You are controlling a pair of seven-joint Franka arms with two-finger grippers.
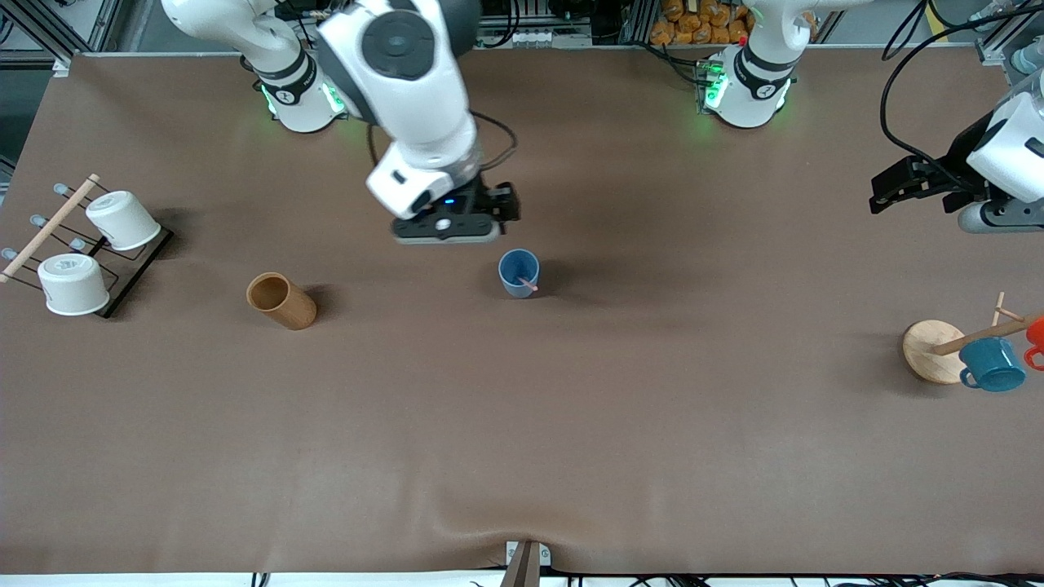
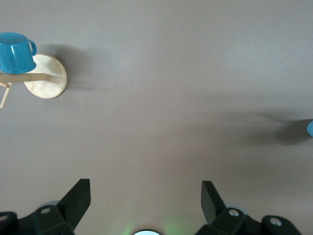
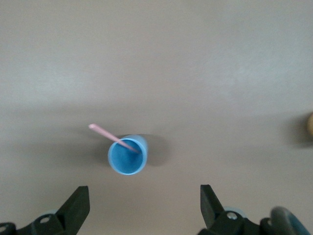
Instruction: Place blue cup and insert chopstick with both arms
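The blue cup [image 1: 519,272] stands upright on the brown mat near the middle of the table. The pale pink chopstick [image 1: 528,284] leans inside it, its end poking over the rim. The right wrist view shows the cup [image 3: 128,154] and the chopstick [image 3: 112,137] from above. My right gripper [image 1: 447,230] is up in the air over the mat beside the cup, toward the robots' bases, open and empty. My left gripper [image 1: 885,194] waits, open and empty, over the left arm's end of the table. The cup's edge also shows in the left wrist view [image 2: 310,128].
A brown wooden cup [image 1: 281,301] stands upright toward the right arm's end. A rack with two white cups [image 1: 98,244] stands at that end. A wooden mug tree [image 1: 935,350] with a teal mug [image 1: 992,364] and an orange mug [image 1: 1036,338] stands at the left arm's end.
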